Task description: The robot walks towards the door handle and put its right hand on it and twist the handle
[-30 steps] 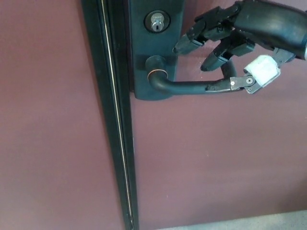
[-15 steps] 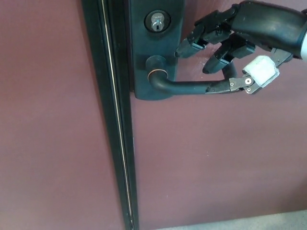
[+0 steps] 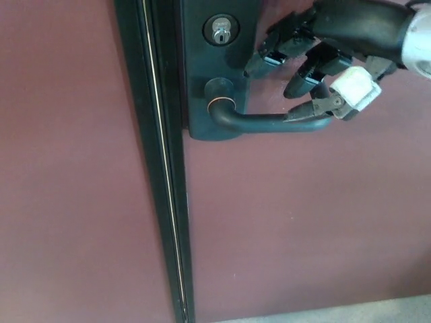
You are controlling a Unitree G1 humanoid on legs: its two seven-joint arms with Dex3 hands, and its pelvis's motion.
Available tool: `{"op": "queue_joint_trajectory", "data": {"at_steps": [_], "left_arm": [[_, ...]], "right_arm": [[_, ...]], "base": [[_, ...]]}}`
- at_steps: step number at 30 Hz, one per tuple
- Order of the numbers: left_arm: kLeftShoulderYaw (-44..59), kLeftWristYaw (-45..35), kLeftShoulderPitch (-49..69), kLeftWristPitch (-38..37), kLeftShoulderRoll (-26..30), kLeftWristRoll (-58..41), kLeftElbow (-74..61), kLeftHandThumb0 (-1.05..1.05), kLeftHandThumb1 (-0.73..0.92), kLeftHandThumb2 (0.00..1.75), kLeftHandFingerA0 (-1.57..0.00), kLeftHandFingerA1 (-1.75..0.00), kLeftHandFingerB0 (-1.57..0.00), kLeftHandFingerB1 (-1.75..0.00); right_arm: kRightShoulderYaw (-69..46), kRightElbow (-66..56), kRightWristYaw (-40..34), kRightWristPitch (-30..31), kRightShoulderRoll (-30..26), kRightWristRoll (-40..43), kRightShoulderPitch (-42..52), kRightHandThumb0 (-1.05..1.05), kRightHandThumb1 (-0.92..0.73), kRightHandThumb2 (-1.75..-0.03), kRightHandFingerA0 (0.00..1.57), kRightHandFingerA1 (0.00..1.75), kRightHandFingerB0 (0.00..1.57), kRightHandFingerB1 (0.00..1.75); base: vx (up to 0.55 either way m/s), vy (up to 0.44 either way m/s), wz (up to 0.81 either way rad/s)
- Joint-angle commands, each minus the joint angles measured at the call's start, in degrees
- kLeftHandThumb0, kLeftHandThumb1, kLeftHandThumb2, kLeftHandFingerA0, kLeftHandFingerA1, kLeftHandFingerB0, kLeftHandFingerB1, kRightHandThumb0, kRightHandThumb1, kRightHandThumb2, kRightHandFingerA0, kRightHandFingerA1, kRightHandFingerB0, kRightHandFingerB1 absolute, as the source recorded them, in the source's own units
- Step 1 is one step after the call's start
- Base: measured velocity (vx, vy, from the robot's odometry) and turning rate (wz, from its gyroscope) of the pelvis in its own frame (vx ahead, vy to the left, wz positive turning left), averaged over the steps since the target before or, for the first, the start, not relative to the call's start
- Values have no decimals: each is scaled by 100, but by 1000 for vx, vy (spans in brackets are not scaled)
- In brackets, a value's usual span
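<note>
One right hand (image 3: 316, 64) at one door handle (image 3: 269, 121) — nothing gripped.

The lever juts rightward from a dark backplate (image 3: 219, 67) on a maroon door (image 3: 303, 222); one keyhole (image 3: 220, 30) sits above its hub. Two fingers (image 3: 273, 57) spread apart above the lever, thumb tip at its free end — whether touching is unclear. A dark door frame (image 3: 158, 168) runs down the left.

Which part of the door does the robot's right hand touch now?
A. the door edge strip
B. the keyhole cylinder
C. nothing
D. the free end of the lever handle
D: the right hand has its thumb against the free end of the lever handle.
</note>
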Motion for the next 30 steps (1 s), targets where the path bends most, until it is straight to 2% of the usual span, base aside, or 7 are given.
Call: {"op": "queue_joint_trajectory", "data": {"at_steps": [1,18,19,25,26,30], "left_arm": [[4,-36,-23,82,110,58,8,-28,58,58,-48,-40,-41,-36],[29,-40,-27,92,186,30,20,-28,59,58,-49,-40,-41,-36],[-1,-34,-196,113,213,72,4,-28,59,57,-48,-40,-41,-36],[-18,-52,-236,151,205,78,4,-28,59,57,-48,-40,-41,-36],[-33,11,-298,137,199,100,-11,-35,52,68,-45,-46,-38,-43],[-58,36,-326,135,188,116,2,-36,51,68,-47,-47,-38,-43]], "right_arm": [[115,239,316,-195,91,-404,-231,-48,-52,-56,52,40,50,37],[181,426,503,-276,533,-857,-171,-48,-52,-56,51,40,50,37],[177,707,497,-453,599,-905,-319,-48,-52,-56,52,40,50,37],[129,756,610,-521,645,-1033,-317,-48,-52,-55,52,40,50,37],[186,768,675,-480,649,-1095,-353,-47,-52,-55,52,40,50,37],[179,736,748,-437,659,-1159,-311,-47,-52,-55,52,40,50,37]], "base": [[0,0,0],[0,0,0],[0,0,0],[0,0,0],[0,0,0],[0,0,0]]}}
